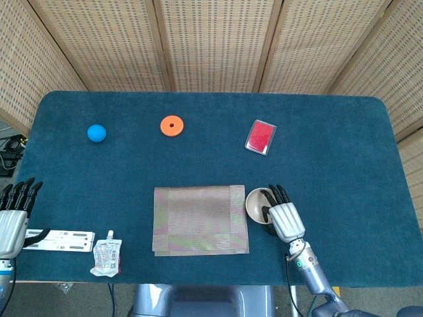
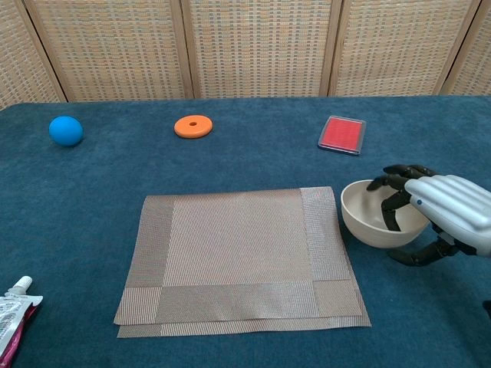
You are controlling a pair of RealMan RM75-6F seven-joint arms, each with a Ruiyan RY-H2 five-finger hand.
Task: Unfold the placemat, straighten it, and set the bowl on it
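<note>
Left robot hand point(image 1: 12, 218): at the near left edge of the worktop point(image 1: 330, 152), seen only in the head view; fingers straight and slightly apart, pointing far, holding nothing.
White strip point(image 1: 61, 240): flat on the worktop just right of the left robot hand, near edge.
Pouch point(image 1: 106, 257): small white and red packet with a cap, lying just right of the strip; its corner also shows at the near left of the chest view point(image 2: 11, 310).
Blue ball point(image 2: 65, 130): far left of the worktop, well apart from everything else.
Orange ring point(image 2: 192, 126): flat disc with a hole, far side, right of the ball.
Placemat point(image 2: 238, 261): grey-brown woven mat lying flat at the near centre; along its near and right edges a second layer peeks out beneath the top one, so it appears folded double.
Red pad point(image 2: 342, 134): red rectangle in a clear frame, far right of centre.
Bowl point(image 2: 376, 215): cream bowl just beside the placemat's right edge, its left rim at or over the mat's edge; it looks tipped slightly, and whether its base touches the worktop cannot be told.
Right robot hand point(image 2: 433, 215): on the bowl's right side, fingers curled over the rim into the inside, thumb under the outer wall; it grips the bowl.
</note>
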